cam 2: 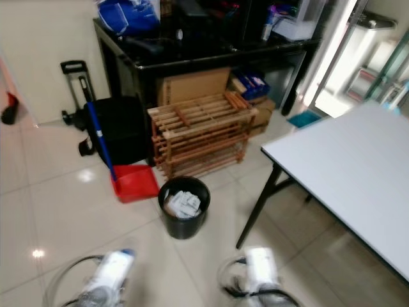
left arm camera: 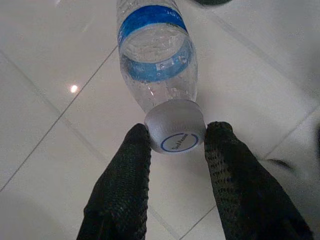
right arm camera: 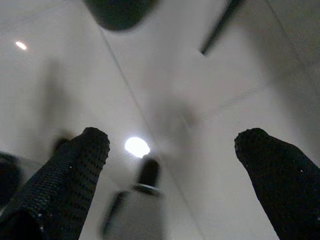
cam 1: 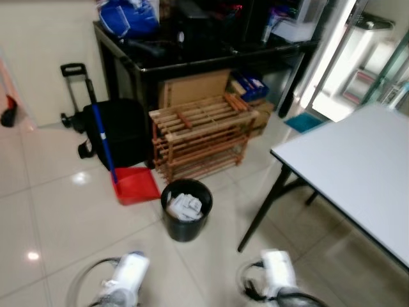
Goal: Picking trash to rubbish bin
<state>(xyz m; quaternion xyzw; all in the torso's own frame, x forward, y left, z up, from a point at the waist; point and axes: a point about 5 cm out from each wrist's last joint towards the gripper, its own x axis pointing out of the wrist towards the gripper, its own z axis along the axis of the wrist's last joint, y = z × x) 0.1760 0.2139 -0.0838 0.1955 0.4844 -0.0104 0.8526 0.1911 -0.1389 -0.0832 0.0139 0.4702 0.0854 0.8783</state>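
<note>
Clear bottle (left arm camera: pixel 157 65) in left pincer (left arm camera: pixel 175 145); paper-filled black bin (cam 1: pixel 185 210).

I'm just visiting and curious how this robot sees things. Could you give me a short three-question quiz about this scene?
1. True or false: the left gripper is shut on a plastic bottle.
2. What lies inside the black bin? A) white crumpled trash B) apples C) nothing
3. Fill in: the red dustpan lies on the floor beside the wooden ____.

Key: 1 true, held at its cap. 2 A. 3 rack.
</note>
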